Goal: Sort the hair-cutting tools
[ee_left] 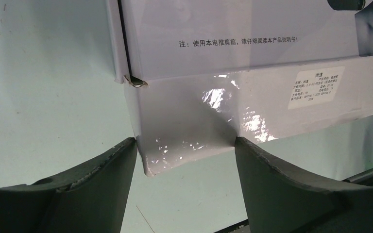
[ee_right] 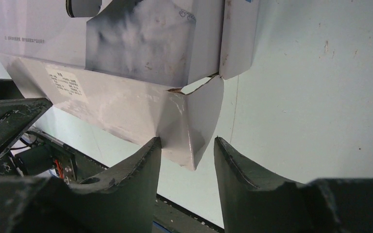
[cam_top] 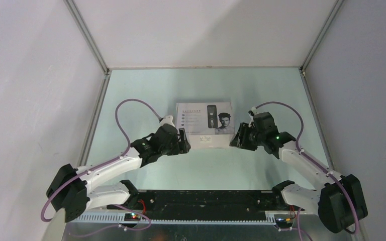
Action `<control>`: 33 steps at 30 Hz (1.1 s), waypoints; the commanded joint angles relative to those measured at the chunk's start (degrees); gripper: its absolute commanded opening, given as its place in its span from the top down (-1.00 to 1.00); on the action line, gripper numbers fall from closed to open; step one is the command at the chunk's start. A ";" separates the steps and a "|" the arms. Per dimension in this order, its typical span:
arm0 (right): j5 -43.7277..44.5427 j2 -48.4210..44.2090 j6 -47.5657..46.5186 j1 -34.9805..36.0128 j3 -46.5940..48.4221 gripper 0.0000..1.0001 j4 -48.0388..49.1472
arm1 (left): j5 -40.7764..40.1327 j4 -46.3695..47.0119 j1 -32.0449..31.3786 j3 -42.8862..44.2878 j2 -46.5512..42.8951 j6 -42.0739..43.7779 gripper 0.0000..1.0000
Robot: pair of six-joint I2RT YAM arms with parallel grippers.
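Left gripper: closed onto the near-left corner of the white box. One finger bears on the box's left side wall, and the other finger bears on the front wall close to its lower edge. The corner itself sits between the two fingers.

Right gripper: jaws apart, straddling the near-right corner of the same box. Its inner finger lies against the front wall. A thin strip of bench shows between the outer finger and the right side wall, so this corner is not clamped.

White box: lies flat at the middle of the bench, between the two grippers, long side facing the arm bases. The lid is down; it carries a man's portrait, a picture of a trimmer and a line of printed text. At both near corners the lid's side flap stands slightly off the wall below. A small white label is stuck on the glossy front wall.

Hair-cutting tools: not visible in any view, so their location cannot be told.

Each arm carries a purple cable looping over its wrist.
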 commanded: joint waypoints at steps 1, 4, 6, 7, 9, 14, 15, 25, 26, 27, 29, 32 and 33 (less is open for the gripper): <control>2.58 0.46 -1.11 0.90 1.89 0.05 0.24 | -2.91 1.61 -0.12 -1.11 0.84 -0.56 -0.57; 2.83 -0.07 -0.79 1.68 1.85 0.07 0.43 | -2.78 1.88 -0.12 -1.14 1.24 -0.48 -0.57; 3.74 -0.58 -0.75 2.14 1.86 0.08 0.57 | -2.90 2.11 -0.18 -1.13 1.44 -0.43 -0.57; 4.25 -0.72 -0.72 2.39 1.88 0.08 0.52 | -2.93 2.18 -0.18 -1.18 1.58 -0.36 -0.57; 4.84 -0.49 -0.85 2.53 1.89 0.08 0.40 | -3.22 2.29 -0.09 -1.36 1.92 -0.28 -0.57; 7.27 0.39 -1.39 2.76 0.95 0.14 0.20 | -3.51 2.57 -0.08 -1.85 2.21 -0.35 -0.57; 7.37 0.28 -1.25 2.78 0.65 0.18 0.31 | -3.56 2.59 -0.09 -1.93 1.99 -0.37 -0.57; 11.96 0.60 -0.84 5.25 -0.65 0.20 1.07 | -4.14 2.92 0.05 -2.51 1.79 -0.34 -0.58; 12.39 0.64 -0.79 5.29 -1.48 0.19 1.72 | -4.27 2.85 0.02 -2.61 1.67 -0.36 -0.58; 12.98 0.77 -0.81 5.33 -2.03 0.18 2.08 | -4.37 2.98 0.00 -2.85 1.64 -0.42 -0.59; 13.49 0.97 -0.83 5.21 -3.91 0.17 3.75 | -4.82 3.14 -0.01 -3.30 1.20 -0.57 -0.59; 12.71 1.39 -0.90 4.72 -7.18 0.15 7.32 | -5.40 3.56 0.23 -4.16 0.42 -0.93 -0.60; 11.90 1.75 -0.91 4.50 -7.74 0.15 8.91 | -5.41 3.84 0.40 -4.51 0.35 -0.96 -0.60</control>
